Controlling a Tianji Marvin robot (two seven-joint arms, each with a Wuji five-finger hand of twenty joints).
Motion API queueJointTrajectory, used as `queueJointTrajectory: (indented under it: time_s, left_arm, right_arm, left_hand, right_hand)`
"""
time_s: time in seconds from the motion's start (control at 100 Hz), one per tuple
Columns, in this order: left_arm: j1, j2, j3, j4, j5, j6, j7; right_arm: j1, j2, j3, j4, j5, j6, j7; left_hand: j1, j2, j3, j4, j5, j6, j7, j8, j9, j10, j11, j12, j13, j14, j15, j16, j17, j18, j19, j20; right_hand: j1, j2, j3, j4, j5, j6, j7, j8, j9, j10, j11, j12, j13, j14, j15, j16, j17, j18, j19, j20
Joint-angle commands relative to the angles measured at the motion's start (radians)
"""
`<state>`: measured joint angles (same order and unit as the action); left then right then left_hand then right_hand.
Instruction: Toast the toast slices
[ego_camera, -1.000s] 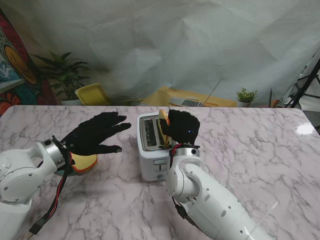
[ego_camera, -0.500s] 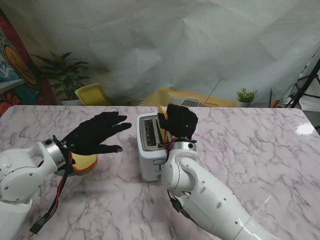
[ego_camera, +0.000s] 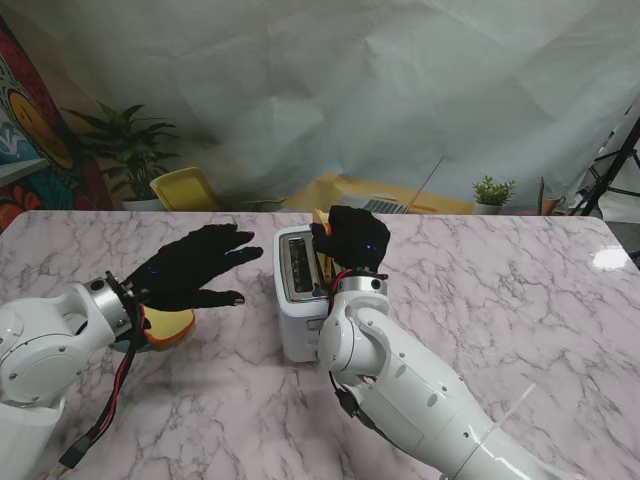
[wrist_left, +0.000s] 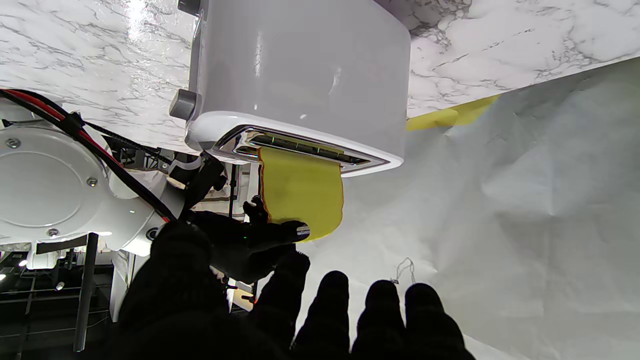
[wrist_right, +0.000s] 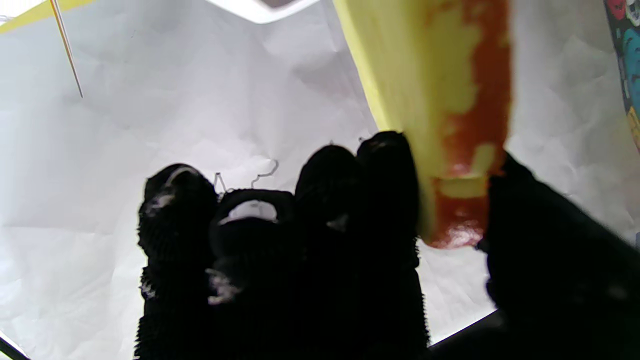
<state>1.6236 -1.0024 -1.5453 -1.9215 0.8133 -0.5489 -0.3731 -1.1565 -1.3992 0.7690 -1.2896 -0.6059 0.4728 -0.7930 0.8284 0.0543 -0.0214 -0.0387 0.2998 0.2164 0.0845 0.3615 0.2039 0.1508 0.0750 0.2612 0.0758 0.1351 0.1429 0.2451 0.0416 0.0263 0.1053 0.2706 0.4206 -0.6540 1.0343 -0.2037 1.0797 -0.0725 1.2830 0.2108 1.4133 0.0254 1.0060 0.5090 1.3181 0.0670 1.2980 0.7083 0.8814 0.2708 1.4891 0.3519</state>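
One toast slice (wrist_left: 301, 191) pinched by right hand (ego_camera: 356, 240).

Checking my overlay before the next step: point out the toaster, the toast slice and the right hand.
toaster (wrist_left: 300, 75): left wrist view, on its white side wall.
toast slice (wrist_left: 305, 187): left wrist view, on its yellow face outside the slot.
right hand (ego_camera: 357, 240): stand view, on the back of the glove.

One toaster (ego_camera: 300, 290); two toast slices (wrist_left: 301, 189) (ego_camera: 168, 324); two hands (ego_camera: 190, 266) (ego_camera: 355, 240).
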Motion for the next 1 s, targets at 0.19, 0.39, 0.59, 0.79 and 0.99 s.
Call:
queueJointTrajectory:
  time_s: [0.19,0.39,0.59,0.79,0.99]
  left_arm:
    - [0.000,-0.001,0.005,0.000,0.002,0.002,-0.014]
    - [0.002,-0.001,0.003,-0.001,0.003,0.002,-0.013]
    - [0.003,-0.002,0.002,0.000,0.005,0.002,-0.009]
    - [0.003,-0.002,0.003,0.001,0.005,0.002,-0.005]
    - [0.003,-0.002,0.003,0.001,0.004,0.001,-0.005]
  right_arm:
    - [-0.011,0.002,-0.033,0.017,0.007,-0.027,0.025]
    - [-0.009,-0.005,-0.049,0.031,0.024,-0.045,0.033]
    - [-0.013,-0.003,-0.057,0.023,0.038,-0.059,0.056]
    - [-0.023,0.005,-0.054,0.004,0.050,-0.036,0.101]
    - [-0.029,0.006,-0.045,-0.008,0.056,0.016,0.125]
  left_hand:
    - [0.020,0.027,-0.017,0.016,0.014,-0.013,0.002,-0.001,0.006,-0.011,0.016,-0.007,0.008,-0.015,0.021,-0.012,0.002,-0.035,-0.038,0.003]
    - [0.020,0.028,-0.017,0.016,0.014,-0.014,0.002,-0.001,0.006,-0.011,0.016,-0.007,0.008,-0.016,0.021,-0.012,0.002,-0.035,-0.038,0.003]
    - [0.019,0.028,-0.017,0.016,0.013,-0.014,0.002,-0.001,0.006,-0.012,0.016,-0.007,0.009,-0.014,0.020,-0.012,0.002,-0.034,-0.037,0.003]
    - [0.019,0.027,-0.017,0.016,0.013,-0.014,0.002,-0.001,0.006,-0.011,0.015,-0.008,0.008,-0.015,0.020,-0.012,0.002,-0.034,-0.038,0.003]
    - [0.020,0.027,-0.017,0.016,0.013,-0.013,0.002,-0.001,0.006,-0.011,0.015,-0.007,0.009,-0.014,0.020,-0.012,0.002,-0.034,-0.038,0.003]
  right_hand:
    - [-0.007,-0.033,0.056,0.009,0.055,-0.038,0.004,-0.021,0.047,0.004,0.040,-0.003,-0.001,-0.052,0.035,0.017,0.001,-0.043,0.027,-0.015]
    - [-0.011,-0.035,0.043,0.004,0.061,-0.047,-0.006,-0.021,0.047,0.002,0.043,-0.001,-0.001,-0.056,0.037,0.018,0.005,-0.045,0.028,-0.015]
    - [-0.015,-0.037,0.032,-0.001,0.066,-0.054,-0.015,-0.019,0.047,0.002,0.043,-0.001,-0.001,-0.055,0.037,0.018,0.006,-0.043,0.027,-0.015]
    - [-0.024,-0.035,0.017,-0.005,0.054,-0.080,-0.022,-0.012,0.045,-0.005,0.028,-0.006,-0.002,-0.058,0.013,0.007,-0.008,-0.018,0.023,-0.015]
    - [-0.019,-0.038,0.009,-0.008,0.045,-0.083,-0.024,-0.009,0.045,-0.002,0.012,-0.012,-0.002,-0.050,0.004,0.003,-0.016,-0.001,0.023,-0.013]
